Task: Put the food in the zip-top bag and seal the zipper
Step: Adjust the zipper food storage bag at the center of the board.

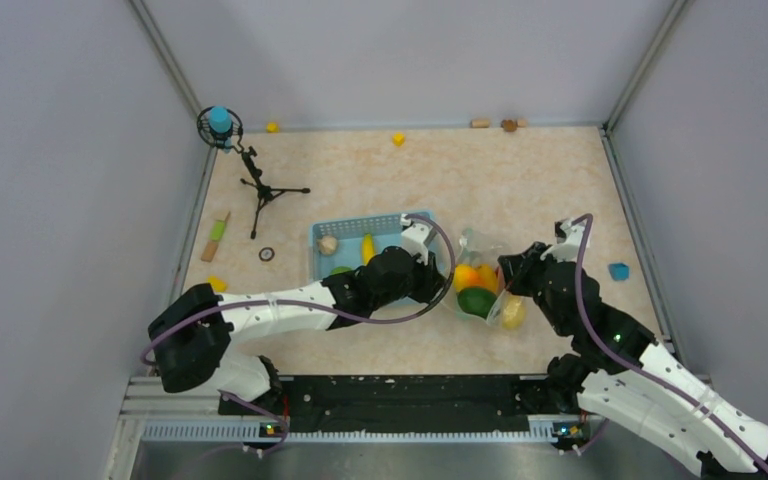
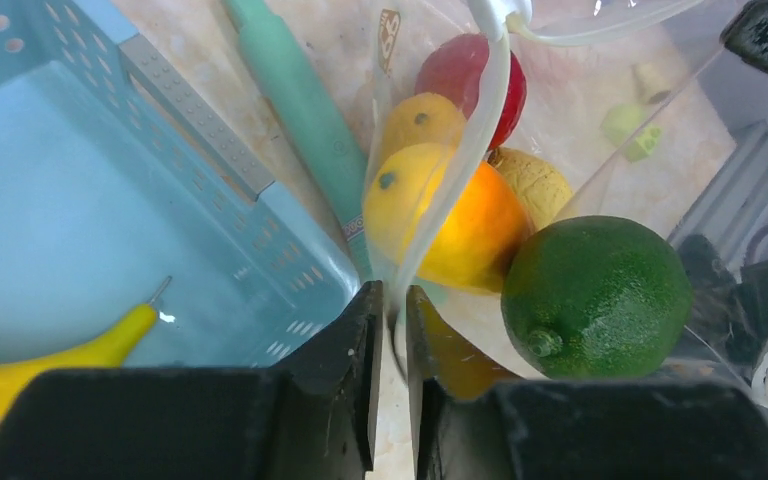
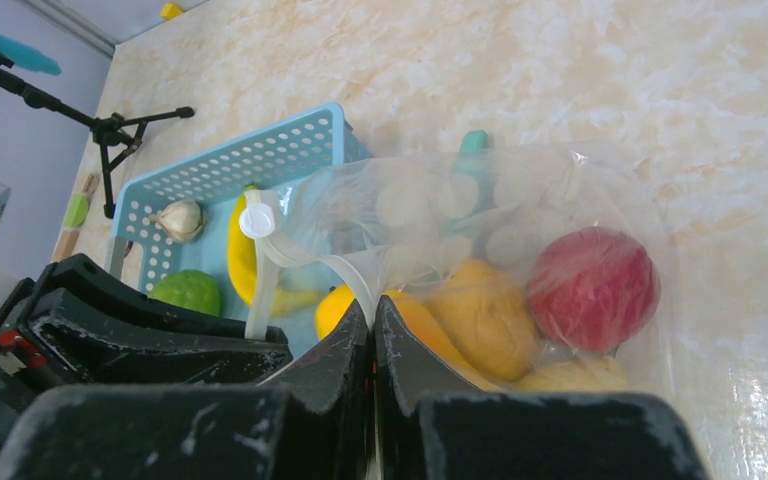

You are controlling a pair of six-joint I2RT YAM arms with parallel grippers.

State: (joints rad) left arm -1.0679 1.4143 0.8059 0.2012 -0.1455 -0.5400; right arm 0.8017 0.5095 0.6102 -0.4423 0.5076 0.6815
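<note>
Though blurred, zipper (image 2: 460, 160) perhaps within gripper (image 2: 392, 295)

Pretty clearly a robotics lab test cell, not anyone's kitchen. Blank grey walls (image 1: 60, 150) in aluminium framing (image 1: 165, 55) box in a marble-look tabletop (image 1: 520, 180). The left arm (image 1: 260, 315) and right arm (image 1: 650, 385) are bolted to a metal rail (image 1: 410, 428) at the near edge. There's a little tripod (image 1: 260, 195) in the corner, and the "groceries" are plastic toy food (image 1: 477, 300) (a stray yellow block (image 1: 398, 138) sits by the back wall too).
</note>
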